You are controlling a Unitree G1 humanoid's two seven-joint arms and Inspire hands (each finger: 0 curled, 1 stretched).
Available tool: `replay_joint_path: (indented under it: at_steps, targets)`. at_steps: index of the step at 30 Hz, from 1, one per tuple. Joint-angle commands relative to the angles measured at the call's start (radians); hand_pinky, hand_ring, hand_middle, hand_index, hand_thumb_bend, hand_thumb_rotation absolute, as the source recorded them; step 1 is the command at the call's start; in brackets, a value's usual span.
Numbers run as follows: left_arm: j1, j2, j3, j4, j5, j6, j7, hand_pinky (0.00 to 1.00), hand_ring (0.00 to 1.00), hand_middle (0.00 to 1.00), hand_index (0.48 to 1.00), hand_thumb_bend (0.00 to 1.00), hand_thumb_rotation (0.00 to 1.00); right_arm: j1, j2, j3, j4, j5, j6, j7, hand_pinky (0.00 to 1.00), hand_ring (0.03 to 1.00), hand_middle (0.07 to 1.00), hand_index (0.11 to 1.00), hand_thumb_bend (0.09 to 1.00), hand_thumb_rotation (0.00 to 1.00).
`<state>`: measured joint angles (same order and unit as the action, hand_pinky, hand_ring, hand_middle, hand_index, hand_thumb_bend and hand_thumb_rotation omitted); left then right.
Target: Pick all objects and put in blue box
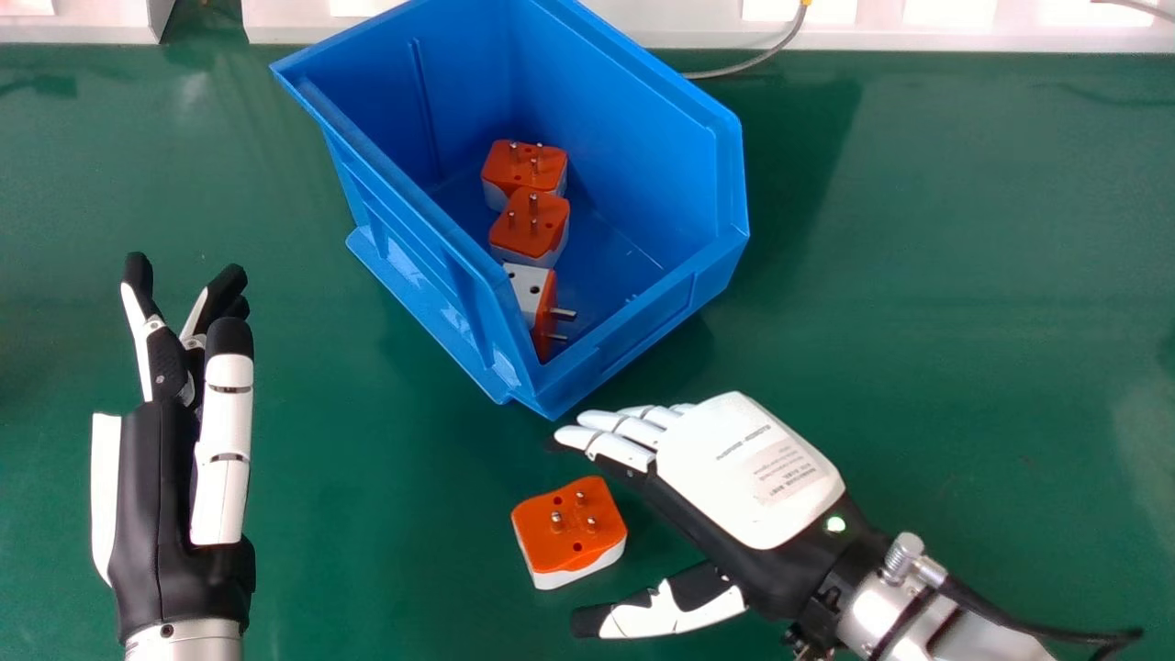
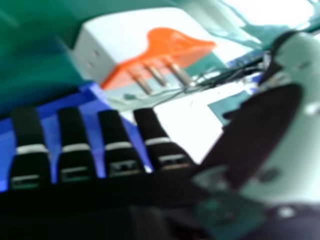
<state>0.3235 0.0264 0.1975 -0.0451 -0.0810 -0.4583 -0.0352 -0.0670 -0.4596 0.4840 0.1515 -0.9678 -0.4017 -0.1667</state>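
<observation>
One orange and white plug adapter (image 1: 569,531) lies on the green table with its pins up, in the gap between my right hand's (image 1: 748,468) fingers and thumb, not gripped. That hand is open, just in front of the blue box (image 1: 587,363). In the right hand view the adapter (image 2: 135,40) stands beyond the spread fingers and thumb of my right hand (image 2: 75,160). Inside the box are three more adapters (image 1: 531,222), one of them on its side at the near corner. My left hand (image 1: 170,459) is open and empty at the left, its fingers pointing forward.
The green table (image 1: 973,275) spreads around the box on both sides. A pale ledge (image 1: 918,37) runs along the far edge, where a grey cable (image 1: 753,64) curls behind the box. The box's raised walls stand between its inside and both hands.
</observation>
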Motion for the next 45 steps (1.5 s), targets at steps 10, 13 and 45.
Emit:
replay_joint_path:
  at_steps: [10, 13, 45]
  targets:
    - [0.002, 0.011, 0.009, -0.025, -0.007, -0.021, -0.011, 0.96, 0.95, 0.93, 0.947, 0.45, 0.88, -0.089, 0.013, 0.049, 0.103, -0.041, 0.033, -0.007, 0.67, 0.795, 0.845, 0.819, 0.512, 0.58]
    - [0.001, 0.011, 0.008, -0.028, -0.015, -0.020, -0.018, 0.97, 0.95, 0.94, 0.952, 0.44, 0.87, -0.106, 0.021, 0.063, 0.128, -0.049, 0.044, -0.012, 0.67, 0.792, 0.839, 0.812, 0.500, 0.59]
    - [0.012, 0.009, 0.011, -0.050, 0.002, -0.015, -0.004, 0.93, 0.94, 0.93, 0.939, 0.44, 0.88, -0.234, 0.069, 0.199, 0.274, -0.068, 0.114, 0.020, 0.54, 0.612, 0.635, 0.573, 0.531, 0.16]
